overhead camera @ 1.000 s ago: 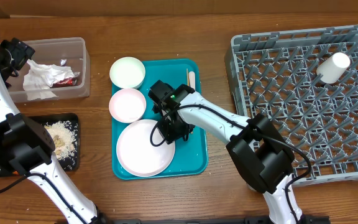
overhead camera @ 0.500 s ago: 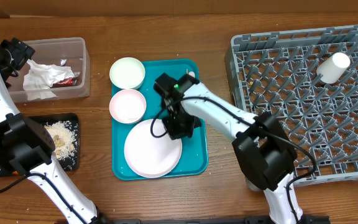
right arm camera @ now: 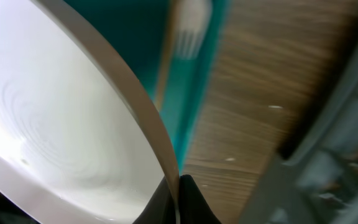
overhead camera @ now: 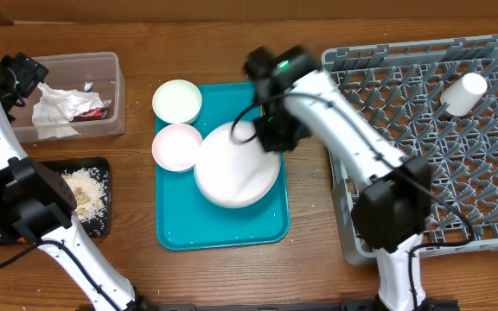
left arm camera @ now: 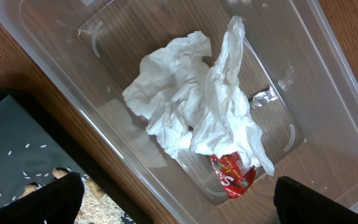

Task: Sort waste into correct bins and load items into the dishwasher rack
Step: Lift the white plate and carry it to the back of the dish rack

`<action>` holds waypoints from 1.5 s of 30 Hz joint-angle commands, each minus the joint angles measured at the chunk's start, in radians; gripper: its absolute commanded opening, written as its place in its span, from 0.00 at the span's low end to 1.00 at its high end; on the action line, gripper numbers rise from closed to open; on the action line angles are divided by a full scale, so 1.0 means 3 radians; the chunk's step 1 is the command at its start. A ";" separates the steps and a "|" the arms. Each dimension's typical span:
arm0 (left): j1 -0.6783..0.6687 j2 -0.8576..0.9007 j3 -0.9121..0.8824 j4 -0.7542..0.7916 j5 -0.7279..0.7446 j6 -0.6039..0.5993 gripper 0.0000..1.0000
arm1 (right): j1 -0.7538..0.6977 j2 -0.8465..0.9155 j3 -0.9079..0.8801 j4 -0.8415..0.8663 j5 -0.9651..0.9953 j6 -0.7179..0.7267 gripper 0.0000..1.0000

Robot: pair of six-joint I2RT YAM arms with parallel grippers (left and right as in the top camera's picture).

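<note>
The table (overhead camera: 232, 43) was brown wood-grain, and four large things sat straight on it. Toward the back on the left stood the clear tub (overhead camera: 116, 86). Nearer the front on that same side lay the black tray (overhead camera: 104, 166), close to the tub but with a strip of wood showing between them. The teal serving tray (overhead camera: 223, 231) lay in the middle, apart from both. On the right the grey dishwasher rack (overhead camera: 334, 78) took up most of that side, its left wall just beside the teal serving tray, with a narrow band of bare wood between the two.
</note>
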 commanded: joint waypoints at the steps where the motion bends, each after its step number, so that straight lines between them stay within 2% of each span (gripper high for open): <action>1: -0.0020 -0.0042 -0.0010 0.0004 -0.0045 -0.0019 1.00 | -0.0463 -0.0422 0.0173 -0.0048 0.0763 0.0429 0.04; 3: -0.0020 -0.0043 -0.0010 0.0004 -0.0045 -0.0019 1.00 | -0.0703 -0.0563 0.0173 -0.0041 0.1095 0.0612 0.04; 6: -0.0022 -0.0042 -0.0010 0.0005 -0.0045 -0.0019 1.00 | -0.1053 -0.0730 0.0173 0.0047 0.1214 0.0614 0.04; 7: -0.0020 -0.0042 -0.0010 0.0004 -0.0045 -0.0019 1.00 | -0.1310 -0.0801 0.0173 0.0149 0.1284 0.0614 0.04; 11: -0.0020 -0.0042 -0.0010 0.0004 -0.0045 -0.0019 1.00 | -0.1747 -0.0804 0.0159 0.0473 0.1564 0.0575 0.04; 15: -0.0022 -0.0042 -0.0010 0.0004 -0.0045 -0.0019 1.00 | -0.2064 -0.0727 0.0022 0.1030 0.1792 0.0085 0.04; 26: -0.0020 -0.0042 -0.0010 0.0005 -0.0045 -0.0019 1.00 | -0.2177 -0.0697 -0.0493 0.1826 0.2518 -0.0230 0.04; 36: -0.0020 -0.0042 -0.0010 0.0004 -0.0045 -0.0019 1.00 | -0.2177 -0.0697 -0.0670 0.2075 0.3044 -0.0228 0.04; 45: -0.0020 -0.0043 -0.0010 0.0005 -0.0045 -0.0019 1.00 | -0.2206 -0.0697 -0.0711 0.2347 0.3063 -0.0362 0.04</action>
